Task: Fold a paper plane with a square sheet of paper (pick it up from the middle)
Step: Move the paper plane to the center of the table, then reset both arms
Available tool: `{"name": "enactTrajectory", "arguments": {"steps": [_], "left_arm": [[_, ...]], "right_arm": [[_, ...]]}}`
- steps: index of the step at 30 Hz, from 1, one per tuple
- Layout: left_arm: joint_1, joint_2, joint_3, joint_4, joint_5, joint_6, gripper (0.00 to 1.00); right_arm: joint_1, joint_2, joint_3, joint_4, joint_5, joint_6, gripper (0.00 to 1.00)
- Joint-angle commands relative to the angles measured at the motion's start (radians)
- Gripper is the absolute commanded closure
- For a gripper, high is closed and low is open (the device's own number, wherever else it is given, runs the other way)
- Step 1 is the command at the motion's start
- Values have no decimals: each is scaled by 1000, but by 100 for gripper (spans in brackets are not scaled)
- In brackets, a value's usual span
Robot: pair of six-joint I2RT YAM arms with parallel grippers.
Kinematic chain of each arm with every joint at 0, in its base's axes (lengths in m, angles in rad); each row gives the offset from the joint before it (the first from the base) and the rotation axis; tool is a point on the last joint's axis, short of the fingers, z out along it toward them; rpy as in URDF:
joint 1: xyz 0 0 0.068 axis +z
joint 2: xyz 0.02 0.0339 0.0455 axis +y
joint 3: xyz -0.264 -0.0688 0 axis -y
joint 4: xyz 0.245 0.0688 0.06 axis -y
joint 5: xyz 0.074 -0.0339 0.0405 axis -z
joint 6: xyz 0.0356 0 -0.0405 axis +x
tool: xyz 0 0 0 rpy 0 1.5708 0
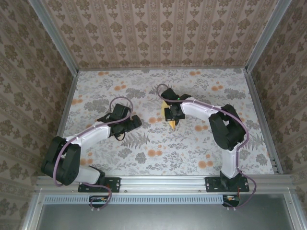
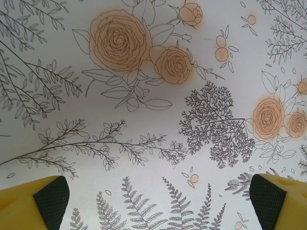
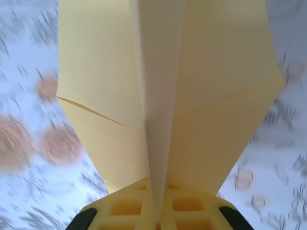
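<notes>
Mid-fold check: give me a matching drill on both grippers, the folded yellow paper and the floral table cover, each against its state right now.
Column A
1. left gripper
2. right gripper
3. yellow folded paper plane
4. grey floral table cover

Column B
a. pinched along its centre fold
b. wide open, holding nothing
c. lying flat beneath both arms
d. shut on paper

Pairs: 1-b, 2-d, 3-a, 4-c

White arms (image 1: 199, 108), purple cables (image 1: 122, 98), yellow fingers (image 2: 19, 207)
</notes>
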Motion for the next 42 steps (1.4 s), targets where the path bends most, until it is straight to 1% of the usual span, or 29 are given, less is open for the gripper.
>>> {"name": "enactTrajectory", "arguments": {"steps": [1,6,10,11,17,20,23,25,27,28,30,32,36,38,40,42], "left_arm": [[13,1,41,-43,-27,50,0],[30,9,59,-56,-35,93,0],[37,10,74,-69,-59,150,0],[65,8,80,-75,-77,165,0],[141,-38,103,-92,-155,253,0],[184,-81,118,-88,-206,310,0],[224,-127,121,-68,-249,366,0],[252,-156,113,-41,-270,404,0],[282,-189,95,-9,-297,444,0],[295,-202,85,5,-308,460,0],[329,-233,56,43,-339,484,0],[373,-256,24,75,-352,496,0],[454,-289,-55,150,-361,516,0],[490,-294,-91,189,-364,535,0],[512,-292,-137,247,-361,572,0],[514,-295,-208,368,-362,635,0]], "right_arm": [[-30,80,83,18,-33,-46,91],[-61,158,186,6,-47,-65,90],[-69,209,236,-27,-48,-71,86],[-71,219,241,-34,-44,-69,85],[-71,235,250,-41,-64,-51,78],[-72,208,259,-48,-61,-48,74],[-72,132,258,-58,-36,-45,65],[-72,70,244,-60,0,-40,55],[-77,-19,204,-39,44,-39,44],[-81,-63,179,-23,65,-39,40],[-96,-166,106,27,118,-52,31],[-114,-252,35,77,198,-71,24],[-180,-405,-142,197,360,-117,4],[-218,-464,-231,266,430,-150,0],[-256,-515,-333,341,488,-191,0],[-299,-566,-445,431,533,-231,0]]}}
